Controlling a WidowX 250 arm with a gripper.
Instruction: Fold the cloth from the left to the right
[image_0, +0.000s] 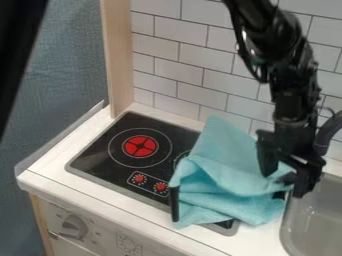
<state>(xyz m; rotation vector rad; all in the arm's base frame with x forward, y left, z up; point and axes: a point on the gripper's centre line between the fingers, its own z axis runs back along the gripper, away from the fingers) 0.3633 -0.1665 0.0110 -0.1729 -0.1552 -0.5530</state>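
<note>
The black gripper hangs at the right, low over the right side of the light blue cloth. Its two fingers stand apart, with blue fabric showing between and behind them. The cloth lies rumpled over the right part of the black stovetop and onto the white counter. Its upper part rises to a rounded peak near the tiled wall, and folds run across its front and left side. What lies beneath the cloth is hidden.
The stovetop has a red burner and two red knobs left of the cloth. A short black bar stands at the cloth's left edge. The sink is at the right, with a dark faucet behind. White tiles line the back.
</note>
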